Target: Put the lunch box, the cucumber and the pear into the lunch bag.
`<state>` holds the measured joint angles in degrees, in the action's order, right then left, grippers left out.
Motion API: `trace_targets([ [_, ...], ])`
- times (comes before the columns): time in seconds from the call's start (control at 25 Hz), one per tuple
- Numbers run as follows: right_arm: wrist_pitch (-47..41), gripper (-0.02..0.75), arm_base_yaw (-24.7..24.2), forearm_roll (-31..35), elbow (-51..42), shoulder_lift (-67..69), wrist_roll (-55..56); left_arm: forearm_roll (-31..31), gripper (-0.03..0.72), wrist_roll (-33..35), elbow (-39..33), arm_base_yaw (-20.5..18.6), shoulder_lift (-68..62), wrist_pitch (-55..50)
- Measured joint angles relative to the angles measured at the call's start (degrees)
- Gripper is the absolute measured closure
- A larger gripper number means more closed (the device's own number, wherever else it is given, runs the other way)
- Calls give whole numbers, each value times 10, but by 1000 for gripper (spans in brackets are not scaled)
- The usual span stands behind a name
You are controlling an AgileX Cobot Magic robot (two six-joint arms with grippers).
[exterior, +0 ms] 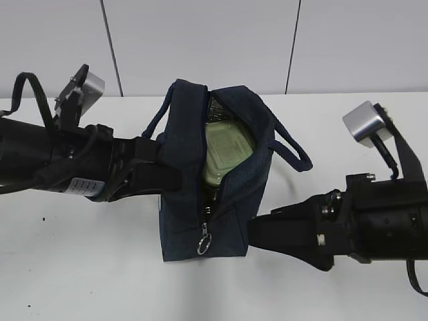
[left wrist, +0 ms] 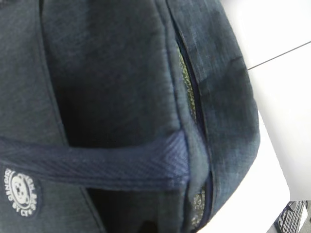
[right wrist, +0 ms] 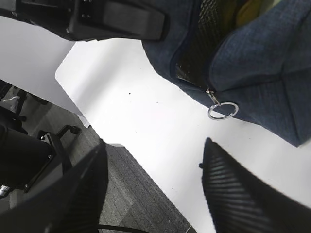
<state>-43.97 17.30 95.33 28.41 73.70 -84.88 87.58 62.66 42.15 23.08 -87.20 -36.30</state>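
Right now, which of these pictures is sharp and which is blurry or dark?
Exterior view: evenly lit and sharp, the lunch box clear inside the lunch bag. Left wrist view: fabric fills most of the frame, soft and dim. Right wrist view: the ring pull crisp, the right gripper fingers dark and blurred.

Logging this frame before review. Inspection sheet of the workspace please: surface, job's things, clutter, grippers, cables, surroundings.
Surface: white table, a few dark specks.
Job's things: bag upright, zipper open, ring pull at the near end; lunch box inside, green lid showing. Cucumber, pear: not clearly seen.
Clutter: nothing seen.
Grippers: left gripper against the bag's left side, opening not visible; right gripper open, empty, near the bag's right side.
Cables: black loops on both arms.
Surroundings: pale panelled wall; grey floor and dark equipment below the table edge.
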Motion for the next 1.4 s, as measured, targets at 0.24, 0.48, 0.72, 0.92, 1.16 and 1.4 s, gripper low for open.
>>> trace_targets([
  [0.24,0,262,0,0,0,32,-43,-21,300,0,0,-8,19,6],
  [0.48,0,262,0,1,0,53,-135,-73,270,1,0,-8,40,-9],
  [0.72,0,262,0,29,0,60,-234,-66,269,2,0,-8,39,-20],
  [0.92,-10,274,0,55,0,83,-314,-60,269,17,0,-8,35,-31],
  [1.16,-54,331,5,68,0,154,-378,-52,266,44,0,-8,32,-45],
  [1.4,-65,334,9,70,0,218,-437,-47,309,47,1,-8,-3,-45],
])
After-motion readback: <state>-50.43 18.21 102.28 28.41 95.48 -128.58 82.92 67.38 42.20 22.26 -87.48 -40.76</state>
